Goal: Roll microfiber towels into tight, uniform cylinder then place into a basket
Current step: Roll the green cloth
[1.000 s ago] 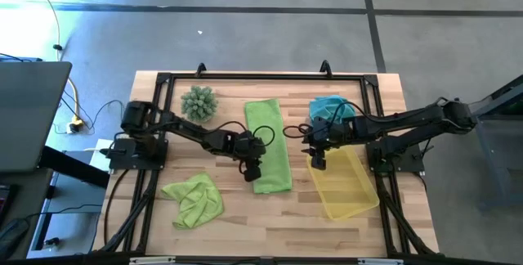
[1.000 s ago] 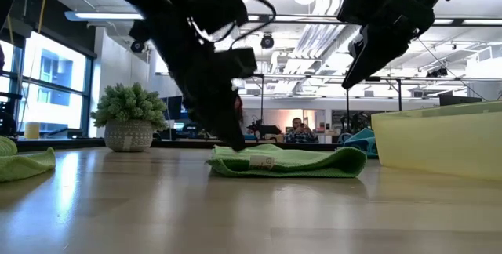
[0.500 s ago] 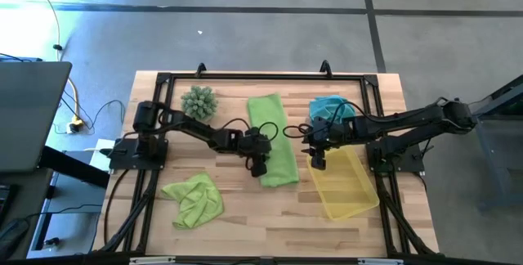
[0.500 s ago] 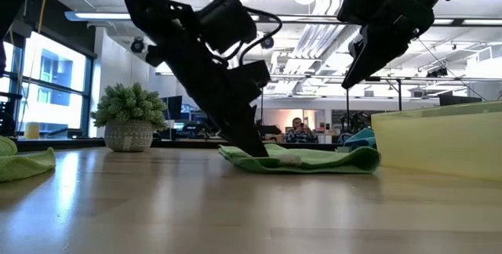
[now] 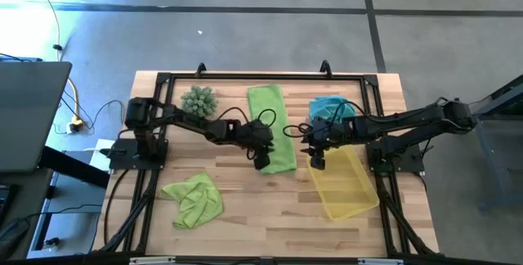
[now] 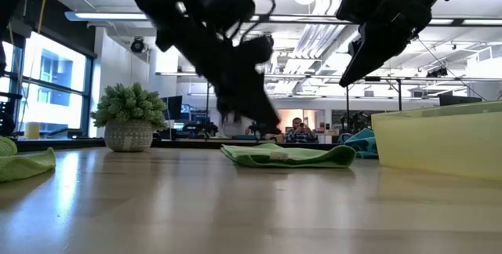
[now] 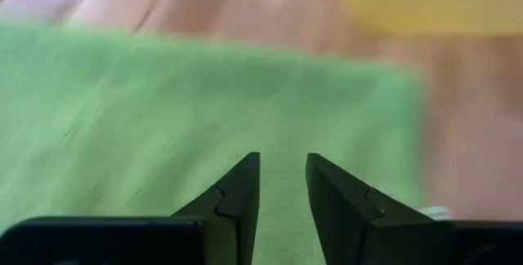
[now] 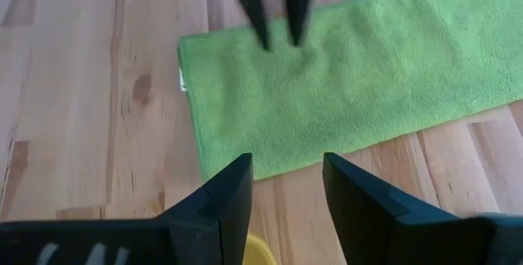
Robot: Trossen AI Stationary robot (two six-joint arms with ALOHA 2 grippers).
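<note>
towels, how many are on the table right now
3. A flat green towel lies mid-table under the left gripper. A crumpled green towel sits at the near left. A teal towel is bunched at the far right, behind the basket.

Overhead, table-level, two wrist cameras; left blurred

grey floor (image 5: 245,36), window (image 6: 47,78), ceiling lights (image 6: 102,16)
</note>
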